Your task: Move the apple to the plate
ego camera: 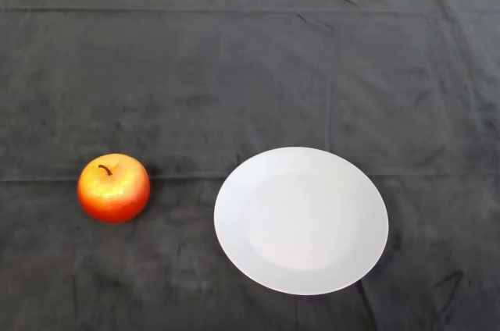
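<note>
A red-and-yellow apple [113, 188] sits upright on a dark cloth [234, 73] that covers the table, its short brown stem pointing up and slightly toward 11 o'clock. The fruit lies at about 8 o'clock from the middle of the scene, resting directly on the fabric, with its yellow flush on the crown and its deeper red toward the base.

A round white plate [234, 214] lies flat on the same cloth at about 5 o'clock from the scene's middle, at 3 o'clock from the apple. The two are near each other but apart, with a strip of bare cloth between the apple's right side and the plate's left rim. Only that strip of wrinkled fabric lies on the line from one to the other.

The plate's shallow well and broad rim show plain white all over. The apple is outside it, on the cloth.

The cloth runs across the scene with soft creases and a faint horizontal fold that passes behind both the apple and the plate. A pale strip of background shows along the edge at 12 o'clock.
</note>
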{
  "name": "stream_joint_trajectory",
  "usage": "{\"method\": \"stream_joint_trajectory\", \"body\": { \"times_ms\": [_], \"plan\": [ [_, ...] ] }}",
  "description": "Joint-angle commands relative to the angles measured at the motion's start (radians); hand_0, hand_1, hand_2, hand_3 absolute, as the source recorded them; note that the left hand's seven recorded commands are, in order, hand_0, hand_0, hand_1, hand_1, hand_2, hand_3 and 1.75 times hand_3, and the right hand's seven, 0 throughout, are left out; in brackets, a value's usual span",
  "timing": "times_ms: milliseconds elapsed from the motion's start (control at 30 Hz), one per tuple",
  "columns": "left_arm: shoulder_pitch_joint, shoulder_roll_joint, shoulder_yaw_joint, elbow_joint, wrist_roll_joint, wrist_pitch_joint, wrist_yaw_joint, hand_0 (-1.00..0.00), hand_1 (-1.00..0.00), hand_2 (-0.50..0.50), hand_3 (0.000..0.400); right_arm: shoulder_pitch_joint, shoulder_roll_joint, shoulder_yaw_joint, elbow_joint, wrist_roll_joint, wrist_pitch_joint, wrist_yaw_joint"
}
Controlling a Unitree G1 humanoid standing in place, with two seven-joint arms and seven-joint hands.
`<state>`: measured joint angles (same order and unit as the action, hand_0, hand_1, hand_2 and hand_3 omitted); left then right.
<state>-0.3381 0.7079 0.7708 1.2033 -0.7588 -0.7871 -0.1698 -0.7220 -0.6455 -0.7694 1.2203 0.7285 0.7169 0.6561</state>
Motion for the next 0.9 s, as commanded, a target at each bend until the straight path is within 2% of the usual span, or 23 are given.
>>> {"method": "stream_joint_trajectory", "body": {
  "times_ms": [33,500,900],
  "plan": [
    [-0.029,0.024,0.009,0.029,0.034,0.005,-0.004,0.0,0.0,0.0,0.0,-0.017,-0.026,-0.0148,0.009,0.0148,-0.003,0.009],
    [-0.062,-0.003,-0.011,0.019,0.074,-0.003,-0.003,0.0,0.0,0.0,0.0,-0.017,-0.025,-0.0149,0.009,0.0144,-0.003,0.0091],
    [-0.094,-0.083,-0.071,-0.007,0.121,0.001,-0.093,0.0,0.0,0.0,0.0,-0.017,-0.025,-0.0151,0.008,0.0141,-0.003,0.0089]
  ]
}}
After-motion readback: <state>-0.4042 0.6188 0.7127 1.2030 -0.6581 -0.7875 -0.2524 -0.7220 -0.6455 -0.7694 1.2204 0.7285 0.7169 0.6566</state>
